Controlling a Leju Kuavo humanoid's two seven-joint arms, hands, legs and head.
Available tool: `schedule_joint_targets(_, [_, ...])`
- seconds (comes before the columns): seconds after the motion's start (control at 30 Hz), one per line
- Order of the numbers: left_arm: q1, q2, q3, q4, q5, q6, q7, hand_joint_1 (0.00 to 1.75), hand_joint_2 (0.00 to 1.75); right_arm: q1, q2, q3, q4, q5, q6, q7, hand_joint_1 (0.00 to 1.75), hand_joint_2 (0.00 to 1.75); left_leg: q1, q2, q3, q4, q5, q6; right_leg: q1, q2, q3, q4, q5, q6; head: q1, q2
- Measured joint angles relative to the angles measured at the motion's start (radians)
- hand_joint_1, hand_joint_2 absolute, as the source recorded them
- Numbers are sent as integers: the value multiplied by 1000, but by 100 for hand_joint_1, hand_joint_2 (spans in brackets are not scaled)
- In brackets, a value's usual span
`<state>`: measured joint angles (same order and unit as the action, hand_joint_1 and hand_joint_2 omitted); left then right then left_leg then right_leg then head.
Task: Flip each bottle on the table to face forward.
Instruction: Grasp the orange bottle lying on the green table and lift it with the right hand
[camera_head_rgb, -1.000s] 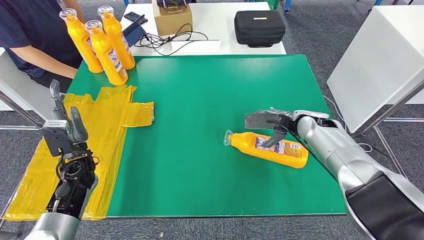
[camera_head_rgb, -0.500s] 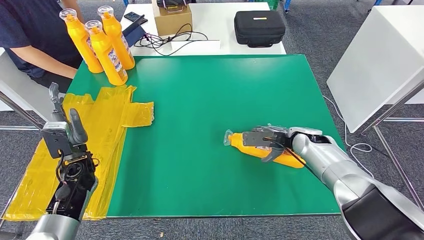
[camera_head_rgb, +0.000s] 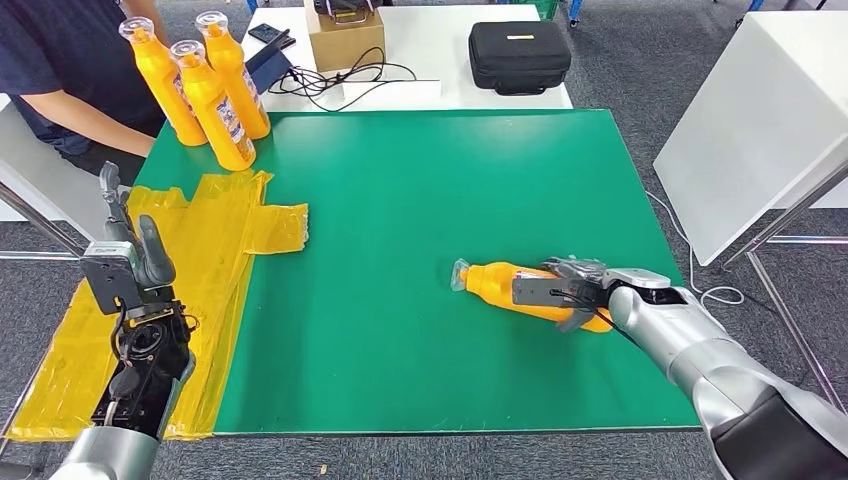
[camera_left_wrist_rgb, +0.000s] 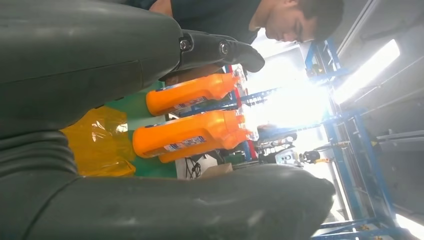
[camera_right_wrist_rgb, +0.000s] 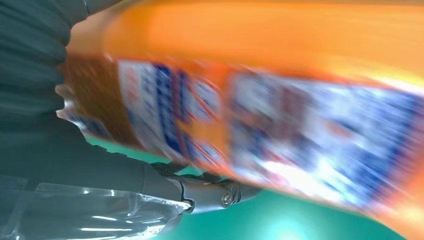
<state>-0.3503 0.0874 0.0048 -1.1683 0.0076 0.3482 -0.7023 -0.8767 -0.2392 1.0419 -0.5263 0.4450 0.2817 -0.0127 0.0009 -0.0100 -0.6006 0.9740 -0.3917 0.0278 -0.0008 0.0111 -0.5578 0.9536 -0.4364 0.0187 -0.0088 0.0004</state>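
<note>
An orange bottle (camera_head_rgb: 492, 282) lies on its side on the green mat (camera_head_rgb: 400, 200), cap pointing left. My right hand (camera_head_rgb: 560, 292) lies over its body and grips it, fingers curled around the far and near sides. In the right wrist view the bottle's label (camera_right_wrist_rgb: 280, 115) is close and blurred, with a finger (camera_right_wrist_rgb: 210, 187) under it. Three more orange bottles (camera_head_rgb: 212, 95) stand upright at the mat's far left corner, also in the left wrist view (camera_left_wrist_rgb: 192, 135). My left hand (camera_head_rgb: 130, 265) is raised off the table's left edge, fingers apart, holding nothing.
Crumpled yellow plastic sheet (camera_head_rgb: 215, 230) covers the mat's left side. A person (camera_head_rgb: 60, 70) stands at the far left by the upright bottles. Behind the mat are a black case (camera_head_rgb: 519, 55), a cardboard box (camera_head_rgb: 345, 38) and cables (camera_head_rgb: 330, 80). A white table (camera_head_rgb: 750, 130) stands to the right.
My right hand came down over the lying bottle and closed around it. The bottle's label still faces up. The left hand has not moved.
</note>
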Motion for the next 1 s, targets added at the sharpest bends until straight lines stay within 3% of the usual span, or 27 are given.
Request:
schedule_joint_targets(0.27, [0,0,11,1,0,-2,0,0,0,22,-45,8,-36,6,-14,11,0,175,0,0,0,0,0,0,0,0,0,0,0,0,0,0])
schedule_joint_targets(0.3, [1,0,11,1,0,-2,0,0,0,24,-49,8,-40,8,-14,13,13,175,0,0,0,0,0,0,0,0,0,0,0,0,0,0])
schedule_joint_targets(0.4, [4,-1,15,0,-1,-1,0,0,0,33,-59,8,-52,16,-18,19,140,175,0,0,1,0,0,0,0,0,0,0,0,0,0,0])
schedule_joint_targets(0.43, [5,-2,16,-1,-2,-1,0,0,0,35,-62,8,-55,18,-17,20,171,175,0,0,1,0,0,0,0,0,0,0,0,0,0,0])
schedule_joint_targets(1.0, [11,-7,20,-5,-15,1,0,0,0,43,-74,-4,-70,19,-11,0,175,175,0,1,5,0,0,0,0,0,5,0,0,0,0,0])
